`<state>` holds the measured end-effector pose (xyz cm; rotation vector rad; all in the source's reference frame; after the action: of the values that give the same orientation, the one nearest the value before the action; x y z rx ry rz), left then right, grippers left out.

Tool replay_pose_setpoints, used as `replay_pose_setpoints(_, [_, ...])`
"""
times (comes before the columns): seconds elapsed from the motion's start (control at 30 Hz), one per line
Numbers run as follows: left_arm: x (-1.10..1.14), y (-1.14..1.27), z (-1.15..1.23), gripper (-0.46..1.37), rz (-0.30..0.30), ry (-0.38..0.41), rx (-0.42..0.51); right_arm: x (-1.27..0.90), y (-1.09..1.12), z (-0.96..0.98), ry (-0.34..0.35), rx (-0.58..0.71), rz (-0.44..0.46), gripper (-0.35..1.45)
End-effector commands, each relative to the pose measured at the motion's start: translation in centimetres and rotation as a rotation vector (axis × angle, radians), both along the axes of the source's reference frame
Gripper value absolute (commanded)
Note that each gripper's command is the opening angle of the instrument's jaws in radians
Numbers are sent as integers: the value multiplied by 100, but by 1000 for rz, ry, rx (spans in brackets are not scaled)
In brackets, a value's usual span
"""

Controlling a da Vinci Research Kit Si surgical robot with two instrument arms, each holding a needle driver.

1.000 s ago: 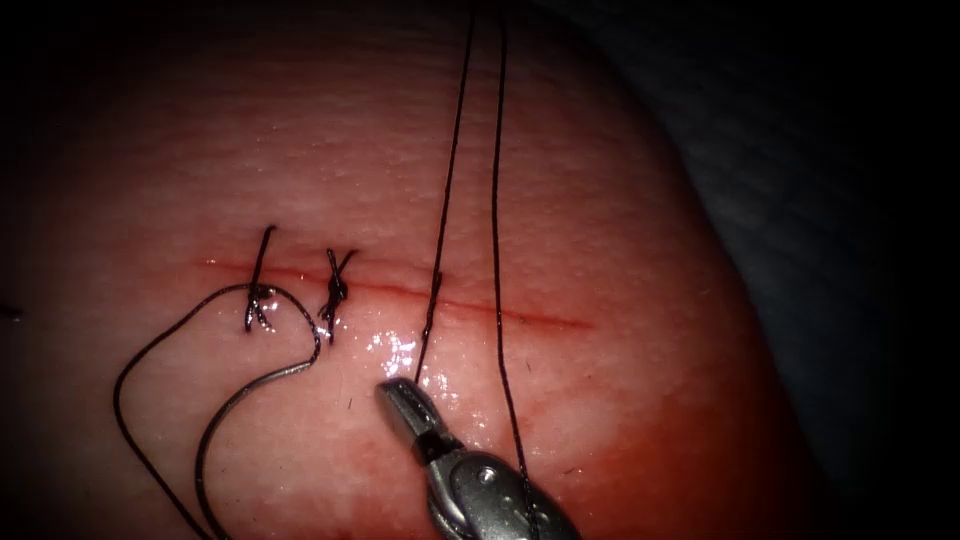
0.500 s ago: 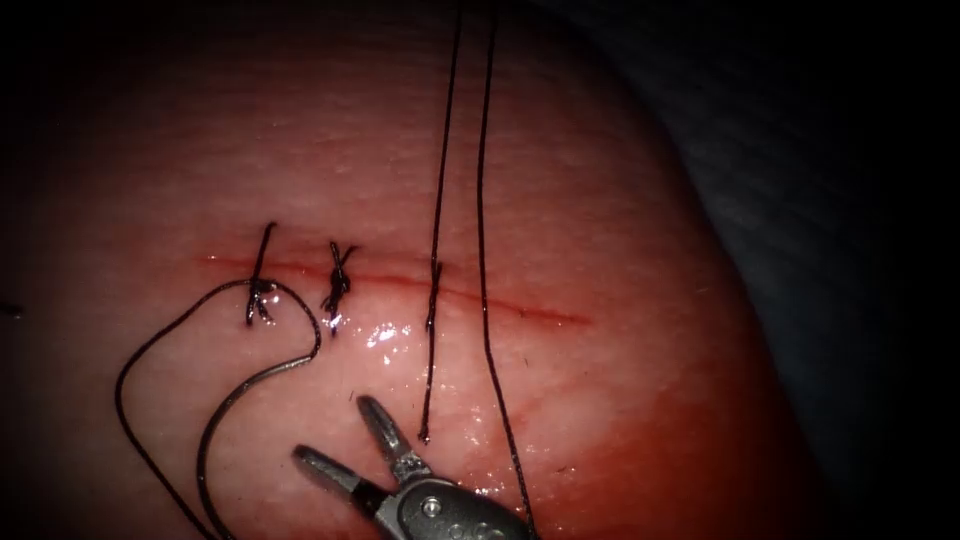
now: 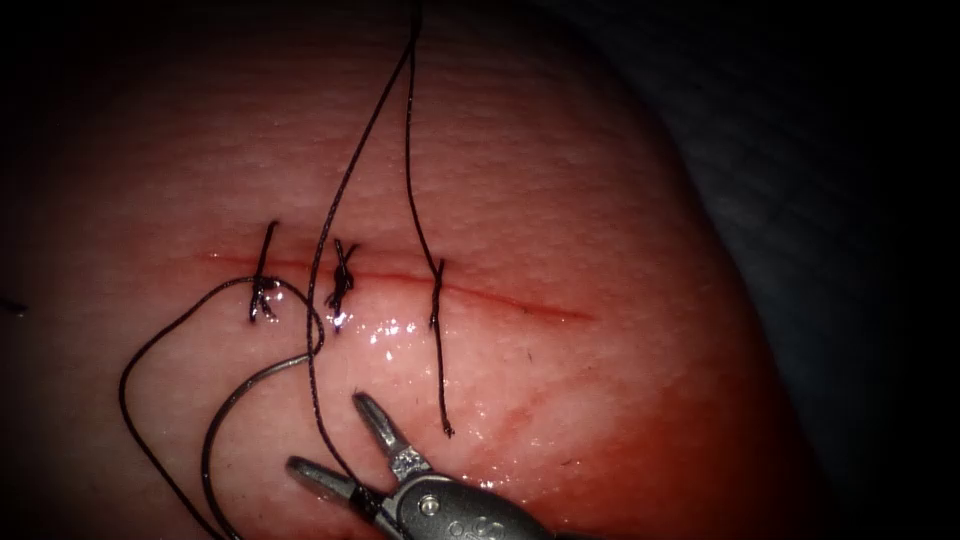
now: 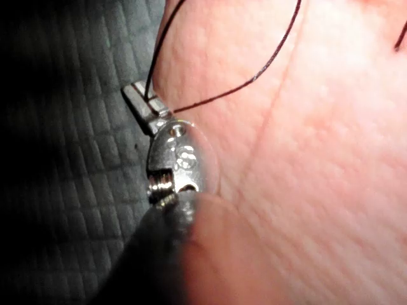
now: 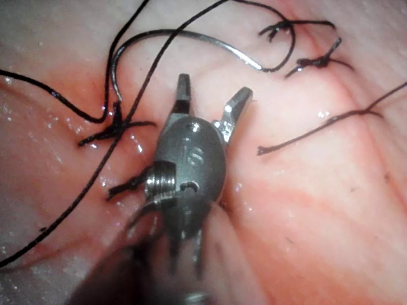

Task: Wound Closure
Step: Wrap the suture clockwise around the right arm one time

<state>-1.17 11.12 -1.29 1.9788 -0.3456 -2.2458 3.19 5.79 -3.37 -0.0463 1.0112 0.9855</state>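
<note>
The tissue point(image 3: 560, 180) has a cut point(image 3: 520, 308) running left to right, with two knotted stitches point(image 3: 340, 285) at its left end. A third stitch point(image 3: 437, 290) crosses the cut; its loose tail point(image 3: 447, 428) lies below it. My right tool point(image 3: 328, 432) hovers below the cut, jaws open and holding nothing point(image 5: 213, 89); one thread strand point(image 3: 318, 400) runs past them. The curved needle point(image 3: 235, 395) lies free on the tissue at lower left, not in it. In the left wrist view my left tool point(image 4: 141, 100) is shut on the thread point(image 4: 254, 79).
Two thread strands point(image 3: 405, 120) rise from the stitches toward the top edge. A thread loop point(image 3: 135, 365) trails from the needle around the left stitches. Red fluid point(image 3: 600, 440) tints the tissue at lower right. Dark cloth point(image 4: 70, 159) lies beside the tissue.
My right tool's jaws opened, let go of the thread tail and moved down and left. The two raised strands swung left; one now drapes down past the second stitch.
</note>
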Motion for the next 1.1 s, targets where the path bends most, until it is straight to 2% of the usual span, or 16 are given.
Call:
replay_pose_setpoints(0.03, [1, -1, -2, -35, 11, -7, 5, -1, 0, -1, 1, -3, -6, 124])
replay_pose_setpoints(0.37, [3, -29, -39, -35, 45, -56, 17, -14, 13, -4, 11, -8, -9, 104])
replay_pose_setpoints(0.43, [2, -34, -45, -35, 49, -62, 17, -16, 18, -5, 7, -13, -18, 91])
replay_pose_setpoints(0.5, [1, -38, -52, -35, 50, -69, 18, -17, 24, -5, 5, -12, -22, 90])
replay_pose_setpoints(0.53, [2, -41, -55, -35, 51, -71, 19, -18, 28, -6, 0, -18, -30, 95])
replay_pose_setpoints(0.6, [2, -44, -58, -35, 53, -72, 19, -18, 33, -7, 19, -13, -44, 94])
replay_pose_setpoints(0.67, [4, -48, -62, -35, 56, -74, 19, -21, 43, -10, 46, -9, -68, 82])
replay_pose_setpoints(1.1, [5, -69, -75, -35, 64, -75, 14, -32, 83, -8, 122, 3, -141, 74])
